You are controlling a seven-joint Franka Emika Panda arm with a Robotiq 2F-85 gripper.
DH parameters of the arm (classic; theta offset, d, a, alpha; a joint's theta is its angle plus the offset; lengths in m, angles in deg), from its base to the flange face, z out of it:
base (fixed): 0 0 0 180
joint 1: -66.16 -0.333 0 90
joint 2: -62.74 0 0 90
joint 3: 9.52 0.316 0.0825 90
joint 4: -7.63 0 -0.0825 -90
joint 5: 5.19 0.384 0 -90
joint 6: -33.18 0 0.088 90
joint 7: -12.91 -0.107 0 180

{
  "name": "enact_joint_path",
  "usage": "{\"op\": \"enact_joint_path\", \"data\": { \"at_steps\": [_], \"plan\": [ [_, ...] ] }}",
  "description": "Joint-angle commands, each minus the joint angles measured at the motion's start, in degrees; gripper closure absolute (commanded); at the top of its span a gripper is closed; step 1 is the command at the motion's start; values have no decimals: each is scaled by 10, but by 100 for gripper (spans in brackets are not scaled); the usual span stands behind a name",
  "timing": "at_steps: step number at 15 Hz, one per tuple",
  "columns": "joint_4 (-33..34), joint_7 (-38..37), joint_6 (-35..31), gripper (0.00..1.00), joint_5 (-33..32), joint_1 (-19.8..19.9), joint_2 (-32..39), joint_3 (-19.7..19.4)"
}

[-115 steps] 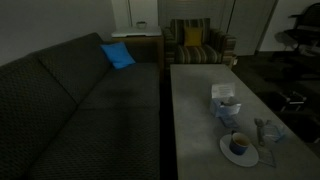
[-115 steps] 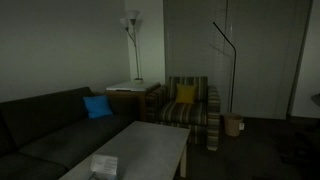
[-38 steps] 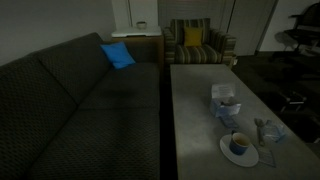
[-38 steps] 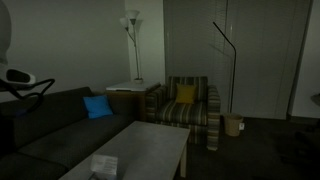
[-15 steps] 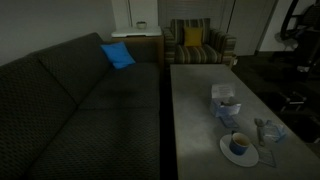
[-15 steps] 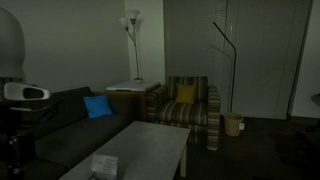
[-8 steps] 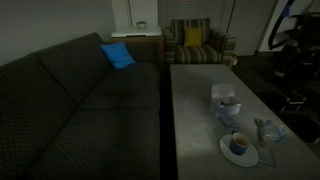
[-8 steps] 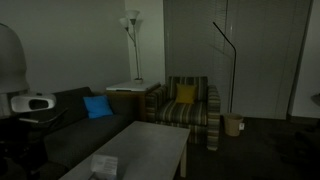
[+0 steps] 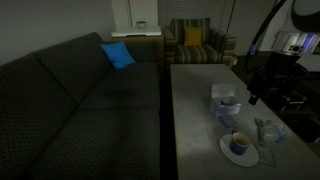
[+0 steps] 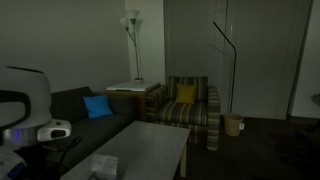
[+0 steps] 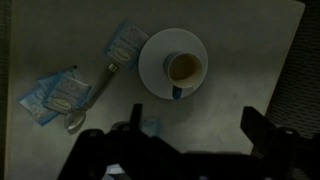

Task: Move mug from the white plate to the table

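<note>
The blue mug (image 11: pixel 185 68), dark brownish inside, stands on the small white plate (image 11: pixel 152 62) on the light grey table (image 11: pixel 230 90). In an exterior view the mug (image 9: pixel 239 144) and plate (image 9: pixel 243 156) sit at the near end of the table (image 9: pixel 190 110). My gripper (image 11: pixel 195 115) is open and empty above bare table, with the mug beyond its dark fingertips (image 11: pixel 256 122). The arm (image 9: pixel 268 75) hangs over the table's right side and also shows in an exterior view (image 10: pixel 30 125).
Blue packets (image 11: pixel 60 92) and a spoon (image 11: pixel 95 95) lie beside the plate. A whitish boxy container (image 9: pixel 225 102) stands near the mug. A dark patterned sofa (image 9: pixel 80 100) runs along the table; a striped armchair (image 9: pixel 195 45) is behind.
The arm has swung in over the table from the side in one exterior view. The mug and plate have not moved.
</note>
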Motion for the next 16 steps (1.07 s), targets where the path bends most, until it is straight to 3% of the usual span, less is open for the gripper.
{"op": "enact_joint_path", "data": {
  "at_steps": [1,2,6,8,16],
  "plan": [
    [93,2,79,0,-5,4,66,1],
    [49,-1,36,0,-2,0,41,0],
    [89,-1,63,0,-2,0,67,0],
    [87,-18,44,0,-6,-15,72,-12],
    [202,-40,7,0,1,-14,195,-13]
  ]
}}
